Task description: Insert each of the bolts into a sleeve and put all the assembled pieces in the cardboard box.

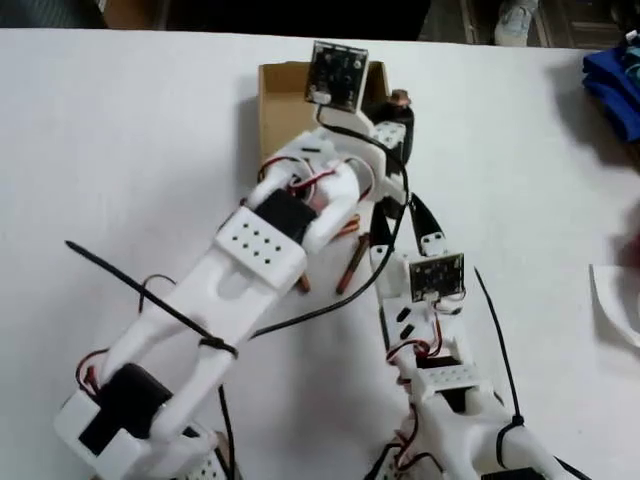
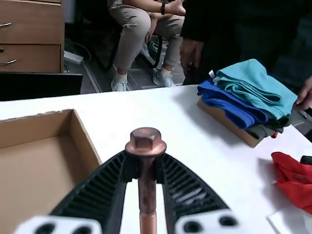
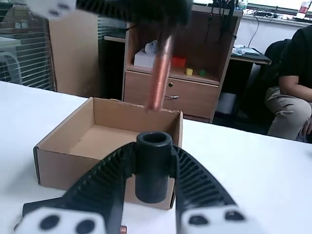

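My left gripper [image 2: 145, 161] is shut on a copper bolt [image 2: 145, 142], which hangs head up, shank down. In the right wrist view that bolt [image 3: 160, 73] hangs from the left gripper [image 3: 141, 12], its tip a little above the mouth of an upright black sleeve [image 3: 153, 180]. My right gripper [image 3: 153, 151] is shut on that sleeve. The open cardboard box [image 3: 63, 146] stands just behind them. In the high view both grippers, left [image 1: 398, 108] and right [image 1: 402, 210], meet beside the box [image 1: 285, 100], on its right.
Three loose copper bolts [image 1: 352, 262] lie on the table under the left arm. Folded blue cloths [image 2: 243, 97] and a red cloth [image 2: 292, 178] lie on the table farther right. A white object [image 1: 615, 300] sits at the right edge.
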{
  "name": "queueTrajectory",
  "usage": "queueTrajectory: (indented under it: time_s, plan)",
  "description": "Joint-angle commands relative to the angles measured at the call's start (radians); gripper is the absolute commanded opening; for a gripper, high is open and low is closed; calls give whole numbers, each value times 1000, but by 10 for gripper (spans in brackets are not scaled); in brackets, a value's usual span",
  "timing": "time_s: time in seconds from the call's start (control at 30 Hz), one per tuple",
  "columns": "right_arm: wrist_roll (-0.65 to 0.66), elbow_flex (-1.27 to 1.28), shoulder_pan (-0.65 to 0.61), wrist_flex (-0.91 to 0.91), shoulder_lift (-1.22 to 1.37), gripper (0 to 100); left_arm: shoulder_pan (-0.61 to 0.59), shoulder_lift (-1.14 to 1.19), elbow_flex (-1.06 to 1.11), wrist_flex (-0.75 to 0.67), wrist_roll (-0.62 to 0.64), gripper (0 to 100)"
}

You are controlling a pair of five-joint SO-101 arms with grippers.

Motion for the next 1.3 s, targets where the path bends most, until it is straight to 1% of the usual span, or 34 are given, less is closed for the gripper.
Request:
queueTrajectory:
  time_s: [0.0,0.1,0.5,0.63,0.8,1.27]
  plan:
    - [-6,-46,2,-51,13,20,-11,-92,35,-52,-9,27]
    - [-6,-49,2,-56,18,20,-17,-104,65,-64,-9,27]
    - [-6,-49,1,-48,19,20,5,-106,54,-63,-9,27]
    - [-6,-49,1,-48,19,20,34,-106,31,-54,-5,27]
    - [-6,-49,2,-38,19,20,44,-106,8,8,2,27]
    - [-6,-63,1,-31,10,20,40,-97,18,14,-6,27]
